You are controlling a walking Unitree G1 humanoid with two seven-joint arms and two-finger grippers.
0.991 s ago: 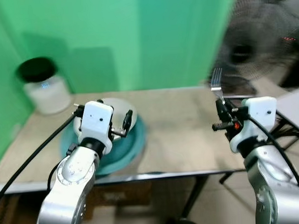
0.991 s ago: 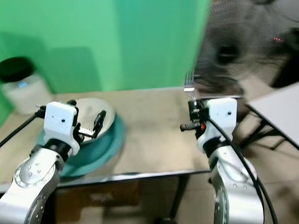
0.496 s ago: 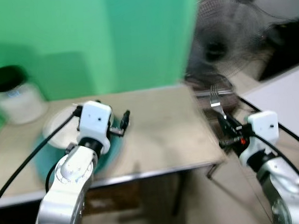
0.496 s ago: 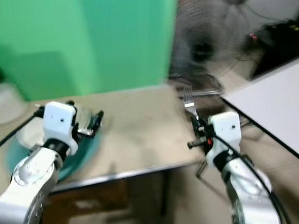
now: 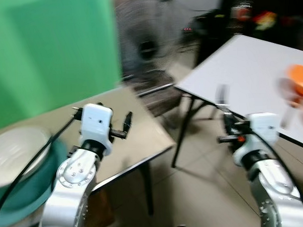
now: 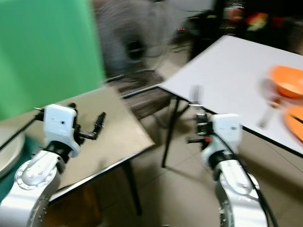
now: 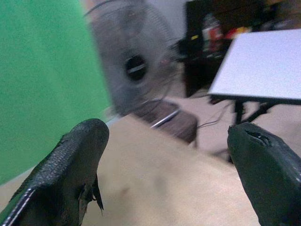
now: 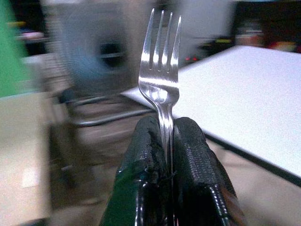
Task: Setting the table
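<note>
My right gripper [image 8: 165, 128] is shut on the handle of a silver fork [image 8: 162, 70], which stands tines up. In the eye views the right gripper [image 5: 226, 123] hovers over the floor, in front of the near edge of a white table [image 5: 249, 65]. An orange bowl [image 6: 290, 83] and an orange plate [image 6: 300, 121] rest on that table's right side, with a blurred utensil [image 6: 267, 118] beside them. My left gripper [image 5: 124, 126] is open with nothing in it, above a beige table [image 5: 142, 136].
A white bowl [image 5: 13, 153] sits on a teal plate [image 5: 25, 193] at the beige table's left end. A standing fan [image 5: 144, 39] is behind, between the two tables. A green wall [image 5: 45, 52] is at the left. Tiled floor lies between the tables.
The camera has swung right: the beige table and bowl slid left, and the white table with orange dishes came into view. Both grippers keep their pose, fork still held.
</note>
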